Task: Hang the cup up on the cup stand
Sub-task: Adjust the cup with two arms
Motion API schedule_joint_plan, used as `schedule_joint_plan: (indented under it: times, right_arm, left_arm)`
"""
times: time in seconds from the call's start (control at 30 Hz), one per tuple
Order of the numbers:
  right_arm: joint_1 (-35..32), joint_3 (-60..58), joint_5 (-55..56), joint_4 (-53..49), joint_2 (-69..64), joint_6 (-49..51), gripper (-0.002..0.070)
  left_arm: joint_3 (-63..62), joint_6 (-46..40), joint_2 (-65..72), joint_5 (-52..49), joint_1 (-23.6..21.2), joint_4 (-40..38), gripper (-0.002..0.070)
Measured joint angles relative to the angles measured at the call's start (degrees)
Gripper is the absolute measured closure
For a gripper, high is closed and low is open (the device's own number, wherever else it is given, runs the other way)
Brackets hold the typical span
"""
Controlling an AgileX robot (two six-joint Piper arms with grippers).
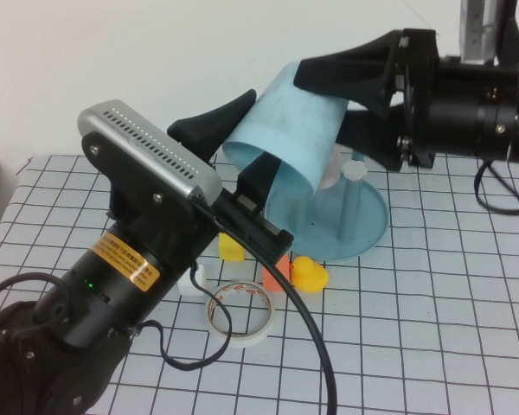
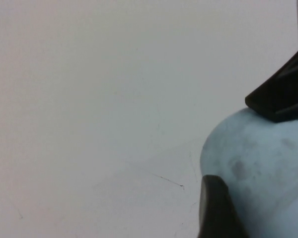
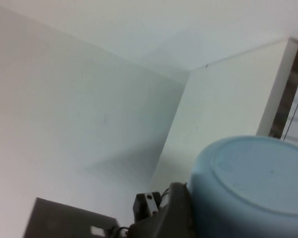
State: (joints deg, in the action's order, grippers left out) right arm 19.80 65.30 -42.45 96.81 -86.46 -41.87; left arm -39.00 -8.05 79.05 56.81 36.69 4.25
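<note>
The light blue cup [image 1: 285, 130] is held tilted in the air, above and to the left of the cup stand [image 1: 374, 218]. Its mouth faces down toward my left arm. My right gripper [image 1: 324, 104] reaches in from the right and grips the cup's closed end, one finger over the top and one behind. My left gripper [image 1: 258, 131] comes up from the lower left with its jaws apart at the cup's rim. One black finger [image 1: 261, 180] reaches inside the mouth. Both wrist views show part of the cup [image 2: 258, 163] [image 3: 253, 188]. A blue peg [image 1: 350, 212] with a white cap stands on the teal dish.
On the checked mat in front of the stand lie a roll of tape [image 1: 240, 313], a yellow duck [image 1: 310, 275], an orange cube [image 1: 277, 272], a yellow block [image 1: 232, 248] and a small white piece [image 1: 193, 281]. A black cable [image 1: 316, 346] trails from my left arm.
</note>
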Motion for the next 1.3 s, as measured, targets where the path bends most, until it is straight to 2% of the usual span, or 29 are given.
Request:
schedule_joint_plan:
  times: [0.37,1.0,1.3]
  right_arm:
    - [0.00,4.12,5.63,0.00,0.00,-11.33,0.0119]
    - [0.00,4.16,12.72,0.43,-0.02,-19.90,0.0120]
    - [0.00,4.16,16.93,0.55,-0.02,-26.17,0.0120]
  left_arm:
    - [0.00,3.98,0.00,-1.18,0.00,0.00,0.0343]
    - [0.00,4.09,0.00,-1.76,0.00,0.00,0.0343]
    - [0.00,9.43,0.00,-5.35,0.00,0.00,0.0343]
